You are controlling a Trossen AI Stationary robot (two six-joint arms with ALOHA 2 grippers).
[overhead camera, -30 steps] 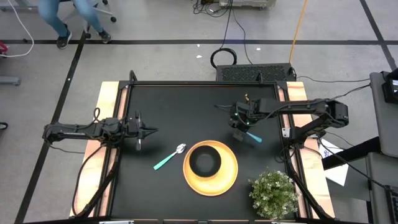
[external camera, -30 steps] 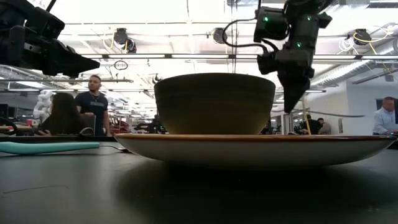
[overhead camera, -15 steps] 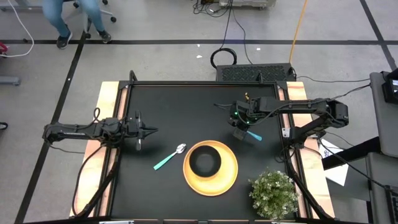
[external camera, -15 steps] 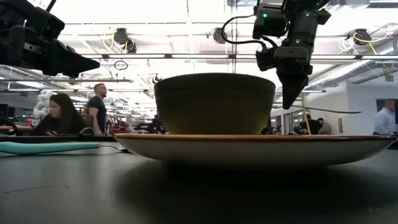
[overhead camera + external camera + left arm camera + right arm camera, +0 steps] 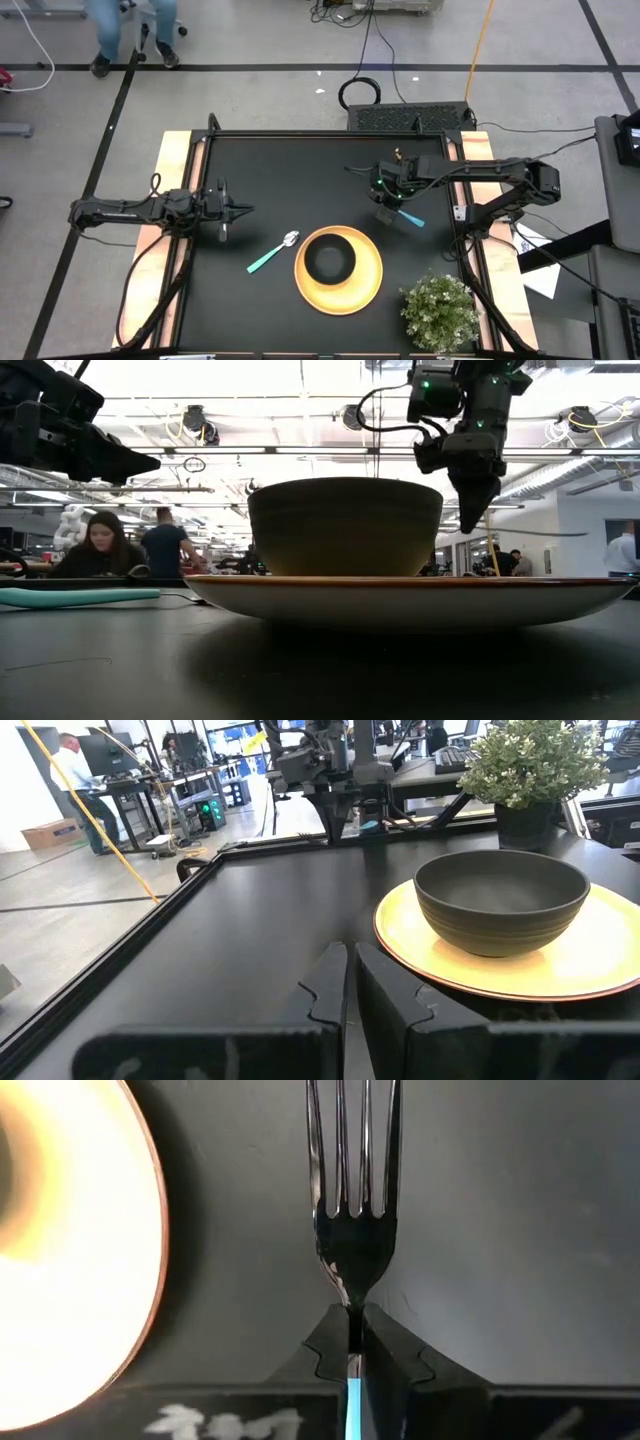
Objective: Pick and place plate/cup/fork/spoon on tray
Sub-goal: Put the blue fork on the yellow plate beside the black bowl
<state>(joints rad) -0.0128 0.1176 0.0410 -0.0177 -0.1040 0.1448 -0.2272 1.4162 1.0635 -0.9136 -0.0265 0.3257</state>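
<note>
The yellow tray (image 5: 372, 282) lies near the table's front middle with the dark cup (image 5: 330, 262) standing in it; both also show in the left wrist view, the tray (image 5: 560, 975) and the cup (image 5: 500, 900). The teal-handled spoon (image 5: 270, 254) lies flat on the table left of the tray. My right gripper (image 5: 388, 207) hangs above the table beyond the tray, shut on the fork (image 5: 352, 1190). The fork's teal handle (image 5: 411, 218) sticks out toward the right. My left gripper (image 5: 240, 210) is shut and empty at the table's left side. My right gripper pinches the fork's narrow neck (image 5: 353, 1302) between its two fingers, just where the dark metal meets the teal handle. The fingers point down from above and lie across the fork. The fork (image 5: 535, 532) hangs level, clear of the table.
A potted plant (image 5: 440, 310) stands at the table's front right corner, right of the tray. A raised frame runs round the black tabletop (image 5: 290, 170). People show in the room beyond the table.
My right gripper has gone up a little with the fork, which stays level and clear of the table.
</note>
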